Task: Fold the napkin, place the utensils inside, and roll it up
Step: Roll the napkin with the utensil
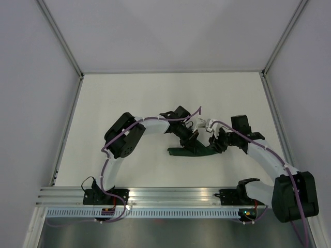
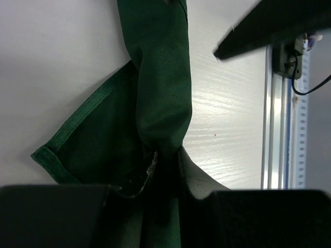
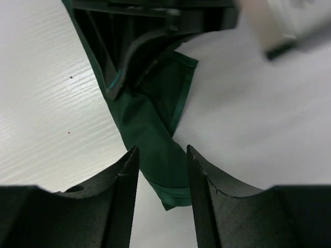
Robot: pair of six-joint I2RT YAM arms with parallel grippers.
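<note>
Right gripper (image 3: pixel 163 150), jaws apart, straddles the napkin (image 3: pixel 150 124); left gripper (image 2: pixel 163 175) clenches it; it runs crosswise between them on the desk (image 1: pixel 129 98).

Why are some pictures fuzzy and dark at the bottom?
Left wrist view: the napkin is sharp, but the left gripper's fingers, too near the lens, fill the bottom as dark shapes. Right wrist view: the left gripper's fingers and a white part are blurred. Top view: even light, faint shadows.

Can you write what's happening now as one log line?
napkin: bunched narrow, on table | left jaws: pinching napkin | right jaws: open, straddling its end | knife: not visible
</note>
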